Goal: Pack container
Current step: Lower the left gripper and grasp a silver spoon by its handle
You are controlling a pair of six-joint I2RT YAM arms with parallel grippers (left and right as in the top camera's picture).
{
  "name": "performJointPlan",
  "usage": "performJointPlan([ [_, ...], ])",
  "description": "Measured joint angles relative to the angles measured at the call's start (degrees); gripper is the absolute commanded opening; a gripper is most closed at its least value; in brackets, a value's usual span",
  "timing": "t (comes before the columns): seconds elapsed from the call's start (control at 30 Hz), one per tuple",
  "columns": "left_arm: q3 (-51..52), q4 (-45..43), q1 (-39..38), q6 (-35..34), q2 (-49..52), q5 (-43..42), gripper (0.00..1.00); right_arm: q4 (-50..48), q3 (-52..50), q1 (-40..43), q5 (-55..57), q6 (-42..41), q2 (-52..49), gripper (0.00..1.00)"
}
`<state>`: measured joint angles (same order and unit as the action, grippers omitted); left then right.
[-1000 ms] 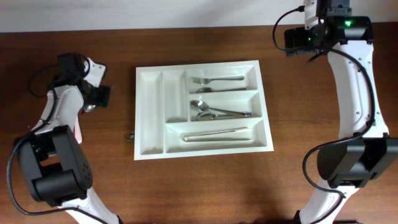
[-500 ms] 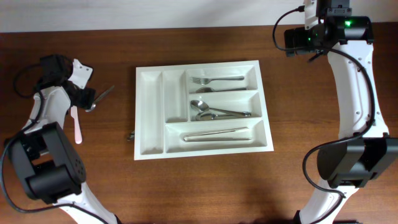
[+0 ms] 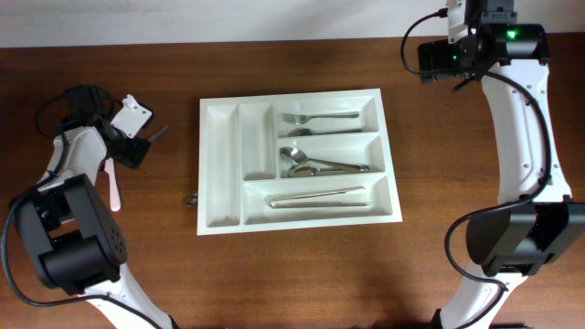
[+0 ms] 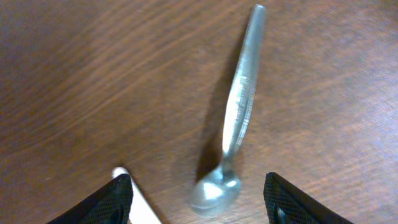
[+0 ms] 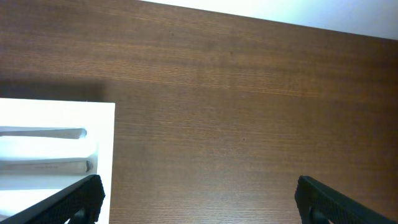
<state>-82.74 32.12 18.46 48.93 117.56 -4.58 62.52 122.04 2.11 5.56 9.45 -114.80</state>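
Note:
The container (image 3: 219, 155) is a big white cutlery tray in the middle of the table, with forks (image 3: 320, 117), spoons (image 3: 315, 165) and a long metal piece (image 3: 315, 195) in its three long compartments. A metal spoon (image 4: 239, 106) lies on the wood to the left of it. My left gripper (image 4: 203, 202) stands open low over the spoon, with the spoon's bowl between its fingertips (image 4: 115, 202). Seen from overhead, the left gripper (image 3: 135, 144) covers most of the spoon (image 3: 160, 134). My right gripper (image 5: 208, 199) hangs open over bare wood beyond the container's (image 5: 62, 124) far right corner.
A pink-white utensil (image 3: 112, 183) lies on the wood just left of the spoon, its tip (image 4: 134, 199) beside my left finger. A small dark object (image 3: 192, 199) sits against the tray's left wall. The right arm (image 3: 526, 128) stands along the right side.
My left gripper swung left off the spoon, then came back over it. The spoon still lies on the table. The right arm has not moved.

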Motion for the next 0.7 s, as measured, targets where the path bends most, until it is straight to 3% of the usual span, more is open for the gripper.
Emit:
performJointPlan([
  [0.3,-0.5,0.1,0.1,1.2,3.6,-1.2,0.59,0.0,0.0,0.0,0.0,0.0,0.0,0.99],
  [0.37,-0.7,0.1,0.0,1.2,3.8,-1.3,0.43,0.0,0.0,0.0,0.0,0.0,0.0,0.99],
  [0.43,-0.8,0.1,0.0,1.5,4.0,-1.4,0.36,0.0,0.0,0.0,0.0,0.0,0.0,0.99],
  [0.7,-0.9,0.2,0.0,1.5,4.3,-2.1,0.25,0.0,0.0,0.0,0.0,0.0,0.0,0.99],
])
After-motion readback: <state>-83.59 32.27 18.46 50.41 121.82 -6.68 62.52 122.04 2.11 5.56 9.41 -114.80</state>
